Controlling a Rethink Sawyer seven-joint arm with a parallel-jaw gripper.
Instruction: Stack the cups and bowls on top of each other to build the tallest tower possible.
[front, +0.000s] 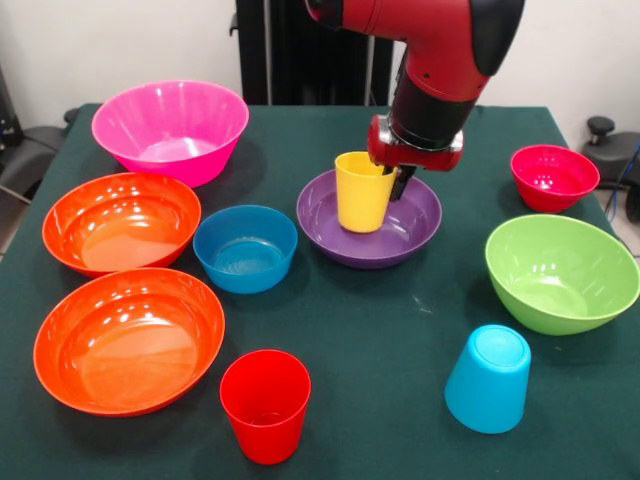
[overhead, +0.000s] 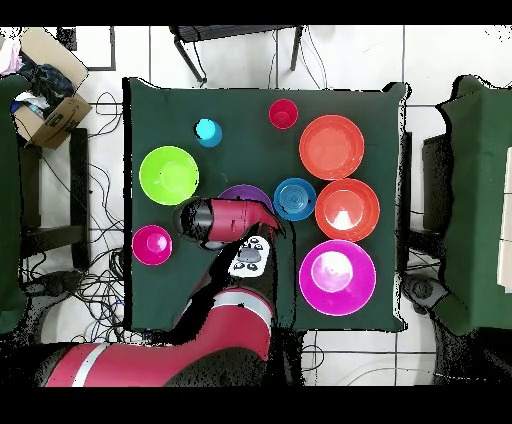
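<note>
My gripper (front: 392, 172) grips the rim of the yellow cup (front: 362, 195), one dark finger (front: 403, 183) showing outside its wall. The cup stands upright, slightly tilted, inside the wide purple bowl (front: 420, 220) at the table's middle. The red cup (front: 265, 400) stands upright at the near edge. The light blue cup (front: 488, 378) stands upside down to its right. In the overhead view my arm hides the yellow cup and most of the purple bowl (overhead: 240, 191). Each other bowl sits alone on the table; no pile stands.
The magenta bowl (front: 170, 130) and two orange bowls (front: 120, 220) (front: 128, 340) line the left side. The small blue bowl (front: 245, 247) is just left of the purple one. The lime green bowl (front: 560, 272) and small crimson bowl (front: 553, 177) are on the right.
</note>
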